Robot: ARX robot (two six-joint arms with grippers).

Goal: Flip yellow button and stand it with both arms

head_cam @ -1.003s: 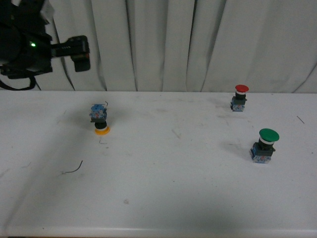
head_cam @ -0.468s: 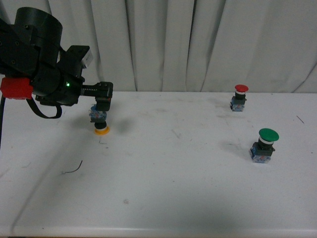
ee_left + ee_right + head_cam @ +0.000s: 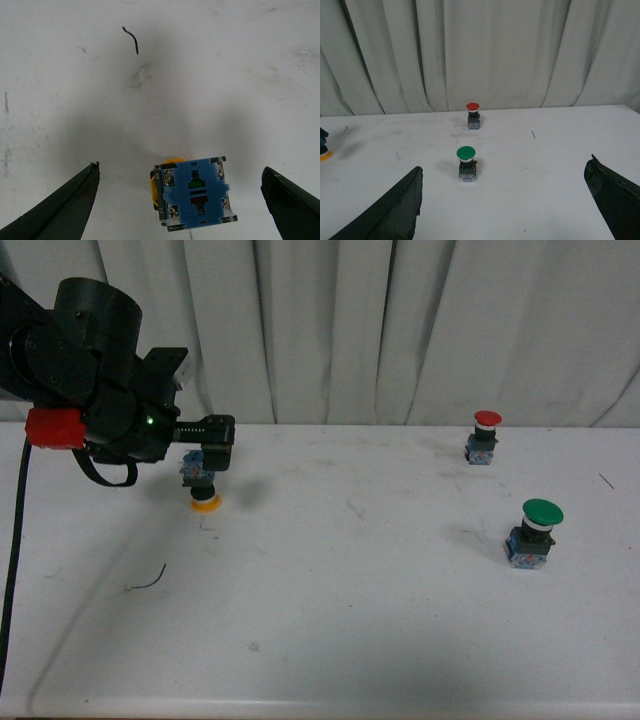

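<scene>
The yellow button (image 3: 203,487) is seen cap-down at the desk's (image 3: 350,620) ten o'clock, under the left tool (image 3: 213,450), which is spread wide and empty. The right tool (image 3: 505,170) is likewise spread wide and empty.

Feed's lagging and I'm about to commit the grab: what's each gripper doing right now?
Left gripper: open, one finger either side of the yellow button, not touching it.
Right gripper: open, holding nothing.
</scene>
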